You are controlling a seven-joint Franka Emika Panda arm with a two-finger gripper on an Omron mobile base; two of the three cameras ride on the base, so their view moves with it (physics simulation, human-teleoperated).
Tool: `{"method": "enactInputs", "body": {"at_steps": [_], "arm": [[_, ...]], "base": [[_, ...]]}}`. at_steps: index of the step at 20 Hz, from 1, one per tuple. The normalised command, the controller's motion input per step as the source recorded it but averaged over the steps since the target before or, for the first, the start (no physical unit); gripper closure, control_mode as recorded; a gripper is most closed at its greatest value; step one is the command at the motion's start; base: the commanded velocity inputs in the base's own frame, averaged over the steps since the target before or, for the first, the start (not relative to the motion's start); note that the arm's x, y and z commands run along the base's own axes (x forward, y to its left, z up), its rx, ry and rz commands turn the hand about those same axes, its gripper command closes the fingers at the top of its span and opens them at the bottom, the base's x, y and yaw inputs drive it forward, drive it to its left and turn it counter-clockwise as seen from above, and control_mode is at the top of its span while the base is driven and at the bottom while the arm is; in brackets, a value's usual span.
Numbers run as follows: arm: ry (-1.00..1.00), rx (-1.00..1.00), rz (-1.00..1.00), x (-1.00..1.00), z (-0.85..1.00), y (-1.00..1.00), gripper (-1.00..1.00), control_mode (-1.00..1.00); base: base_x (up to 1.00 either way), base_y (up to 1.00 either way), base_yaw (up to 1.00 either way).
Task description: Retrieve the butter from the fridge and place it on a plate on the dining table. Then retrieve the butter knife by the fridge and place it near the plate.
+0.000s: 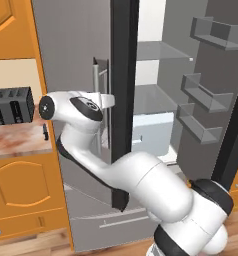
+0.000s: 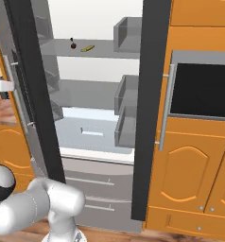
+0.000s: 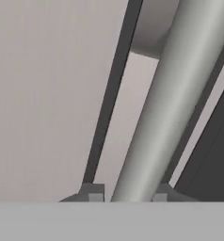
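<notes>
The tool point(image 3: 123, 196) straddles the fridge point(image 1: 71, 45) door's handle point(image 3: 165, 108), one fingertip on each side; whether it pinches the bar or has slackened, I cannot tell. Butter point(image 2: 87, 48) lies on the upper shelf point(image 2: 100, 47), at 3 o'clock from a cherry point(image 2: 73, 46). Pulling away while clamped could drag the door; swinging inward carelessly could clip the door's edge.

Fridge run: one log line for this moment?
phase: door opening | tall grey steel fridge: open | fingers: astride vertical bar handle | small pale yellow butter block: on upper shelf
</notes>
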Motion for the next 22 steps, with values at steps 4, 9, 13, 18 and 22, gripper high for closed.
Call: {"method": "enactInputs", "body": {"at_steps": [4,9,13,18,22], "arm": [[0.00,-0.09,-0.28,-0.72,0.00,0.85,1.00,-1.00],[0.00,-0.05,-0.18,-0.45,0.00,0.61,-1.00,-1.00],[0.03,-0.12,-0.07,-0.07,-0.14,0.18,-1.00,-1.00],[-0.06,-0.08,-0.15,-0.33,-0.17,0.73,-1.00,-1.00],[-0.07,0.00,-0.10,-0.62,-0.06,0.08,-1.00,-1.00]], "base": [[0.00,0.00,0.00],[0.00,0.00,0.00],[0.00,0.00,0.00],[0.00,0.00,0.00],[0.00,0.00,0.00]]}}
